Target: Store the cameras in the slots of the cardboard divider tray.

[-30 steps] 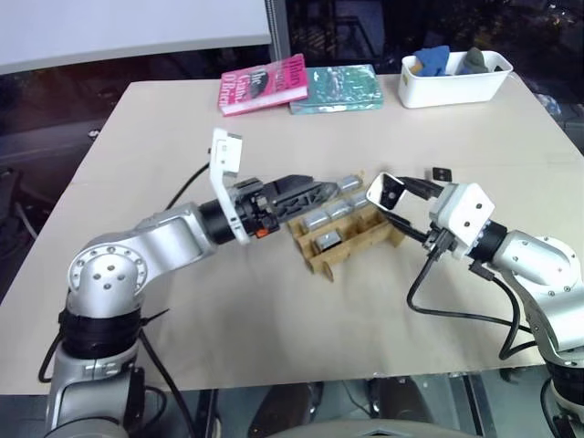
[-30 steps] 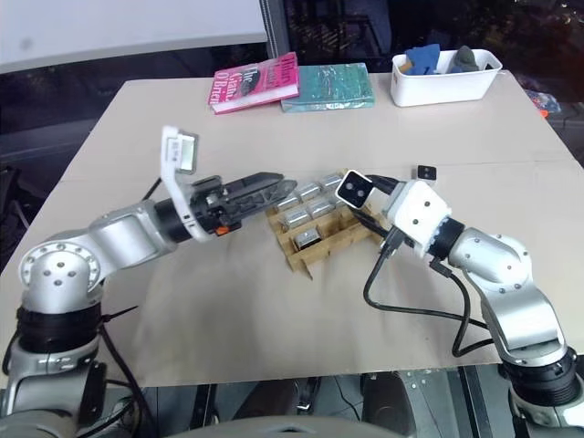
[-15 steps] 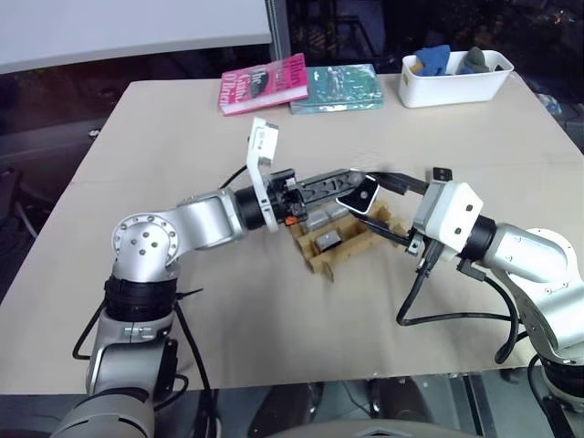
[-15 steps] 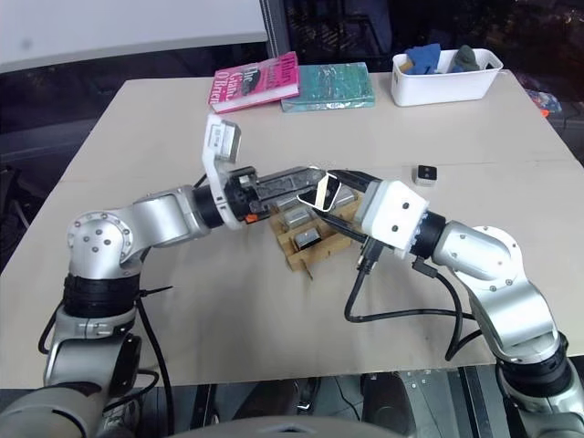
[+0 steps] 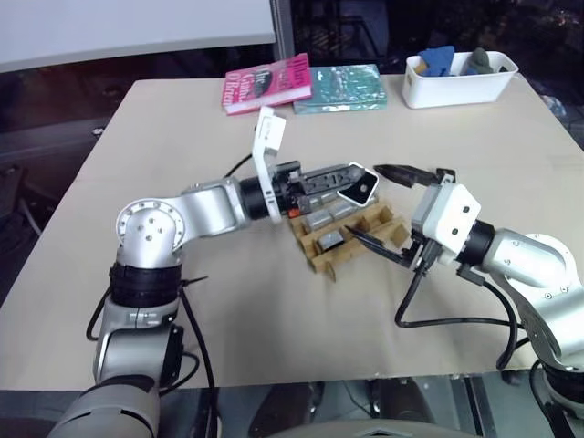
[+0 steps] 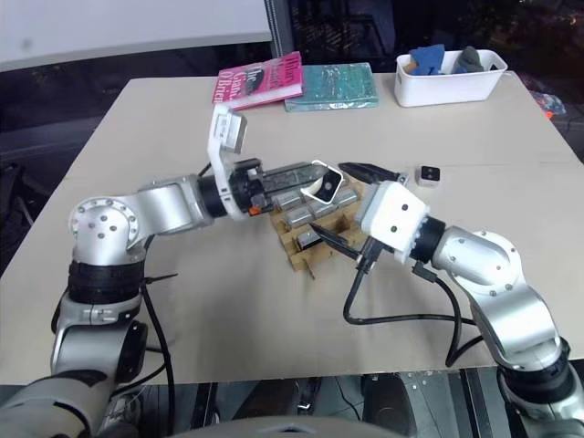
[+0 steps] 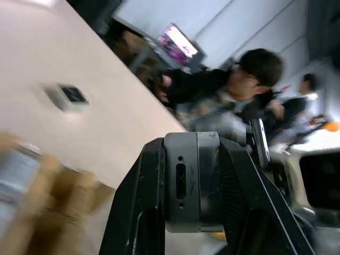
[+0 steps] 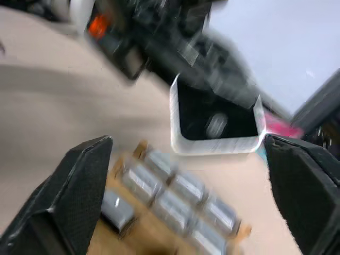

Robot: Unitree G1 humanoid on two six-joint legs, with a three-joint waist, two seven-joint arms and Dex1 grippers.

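Left gripper (image 5: 358,185) is clamping one camera (image 5: 357,187) above the partly filled cardboard divider tray (image 5: 351,234), right gripper (image 5: 394,215) fingers gaping empty, another camera (image 6: 428,173) waiting on the tabletop (image 5: 182,119).

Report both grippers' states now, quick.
Left gripper: shut on a small silver-grey boxy camera with a black lens face.
Right gripper: open, holding nothing.

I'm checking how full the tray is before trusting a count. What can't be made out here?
- Cardboard divider tray, head views: the left gripper and its camera cover the far slots, so they can't be counted.
- Right wrist view: the stored cameras are motion-blurred.
- Loose camera on the table: too small for details.
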